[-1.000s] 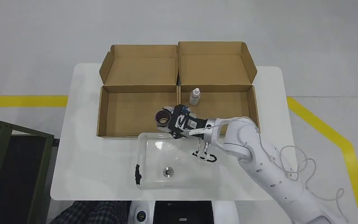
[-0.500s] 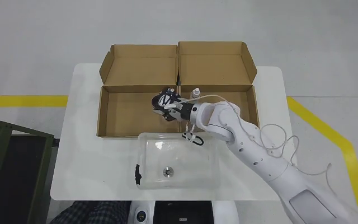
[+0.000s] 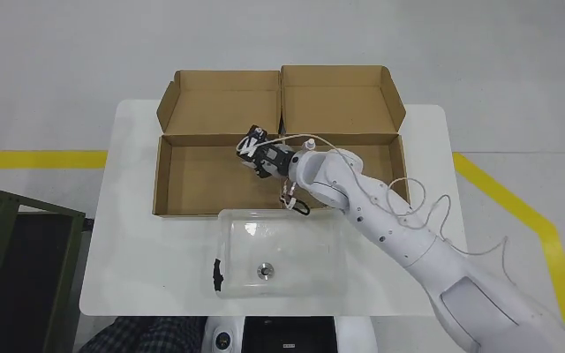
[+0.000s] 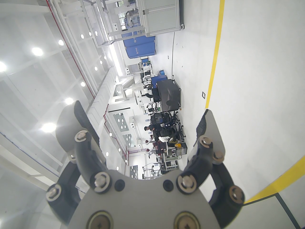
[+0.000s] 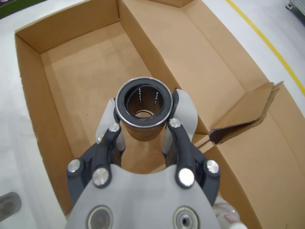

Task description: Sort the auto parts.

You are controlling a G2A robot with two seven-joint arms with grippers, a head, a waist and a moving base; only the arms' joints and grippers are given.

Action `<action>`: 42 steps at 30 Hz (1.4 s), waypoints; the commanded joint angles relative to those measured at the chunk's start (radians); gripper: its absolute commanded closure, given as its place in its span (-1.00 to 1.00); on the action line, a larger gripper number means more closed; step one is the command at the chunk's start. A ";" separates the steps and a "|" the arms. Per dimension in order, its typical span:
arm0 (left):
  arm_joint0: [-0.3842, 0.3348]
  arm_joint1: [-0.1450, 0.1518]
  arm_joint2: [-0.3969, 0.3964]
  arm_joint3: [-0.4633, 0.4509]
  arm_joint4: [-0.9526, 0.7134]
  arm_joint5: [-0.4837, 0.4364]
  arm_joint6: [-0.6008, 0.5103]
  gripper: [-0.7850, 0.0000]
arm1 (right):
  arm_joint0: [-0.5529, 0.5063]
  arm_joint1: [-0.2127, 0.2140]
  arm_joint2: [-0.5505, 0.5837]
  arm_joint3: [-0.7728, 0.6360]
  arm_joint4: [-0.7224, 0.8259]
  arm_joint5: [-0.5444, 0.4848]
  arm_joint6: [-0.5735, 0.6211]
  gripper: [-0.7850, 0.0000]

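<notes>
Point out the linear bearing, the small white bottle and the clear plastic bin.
linear bearing [image 5: 144,121]: right wrist view, on its black end ring.
small white bottle [image 3: 309,142]: top view, on its cap.
clear plastic bin [image 3: 243,251]: top view, on its bare floor.

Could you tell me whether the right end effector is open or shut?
Shut: the right end effector clamps the black-rimmed metal cylinder over the brown cardboard box.

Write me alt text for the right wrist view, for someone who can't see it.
The right gripper is shut on a black-rimmed cylindrical bearing, held with its open end toward the camera over the bare floor of an open cardboard box. A second box adjoins it, and both sit on a white table.
</notes>
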 commanded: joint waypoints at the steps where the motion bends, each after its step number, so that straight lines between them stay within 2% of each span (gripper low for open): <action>1: 0.000 0.000 0.000 0.000 0.000 0.000 0.000 -1.00 | 0.010 -0.010 -0.008 0.020 0.000 0.009 0.000 1.00; 6: 0.000 0.000 0.000 0.000 0.000 0.000 0.000 -1.00 | 0.034 -0.039 -0.029 0.085 0.005 0.011 0.004 0.98; 9: 0.000 0.000 0.000 0.000 0.000 0.000 0.000 -1.00 | 0.041 -0.055 -0.043 0.120 0.004 0.013 0.009 0.78; 15: 0.000 0.000 0.000 0.000 0.000 0.000 0.000 -1.00 | 0.056 -0.082 -0.060 0.180 -0.010 0.010 0.010 0.58; 17: 0.000 0.000 0.000 0.000 0.000 0.000 0.000 -1.00 | 0.057 -0.087 -0.061 0.188 -0.017 0.010 0.010 0.33; 18: 0.000 0.000 0.000 0.000 0.000 0.000 0.000 -1.00 | 0.057 -0.089 -0.061 0.190 -0.024 0.009 0.012 0.07; 19: 0.000 0.000 0.000 0.000 0.000 0.000 0.000 -1.00 | 0.055 -0.091 -0.060 0.190 -0.029 0.009 0.012 -0.62; 20: 0.000 0.000 0.000 0.000 0.000 0.000 0.000 -1.00 | 0.052 -0.091 -0.057 0.190 -0.032 0.009 0.014 -0.87; 21: 0.000 0.000 0.000 0.000 0.000 0.000 0.000 -1.00 | 0.049 -0.092 -0.055 0.189 -0.037 0.008 0.019 -1.00; 26: 0.000 0.000 0.000 0.000 0.000 0.000 0.000 -1.00 | 0.032 -0.089 -0.034 0.172 -0.056 -0.002 0.029 -1.00; 30: 0.000 0.000 0.000 0.000 0.000 0.000 0.000 -1.00 | 0.007 -0.076 -0.007 0.092 -0.087 -0.024 0.033 -1.00; 36: 0.000 0.000 0.000 0.000 0.000 0.000 0.000 -1.00 | -0.073 -0.036 0.066 -0.138 -0.129 -0.093 0.096 -1.00; 42: 0.000 0.000 0.000 0.000 0.000 0.000 0.000 -1.00 | -0.211 0.010 0.135 -0.424 -0.164 -0.179 0.191 -1.00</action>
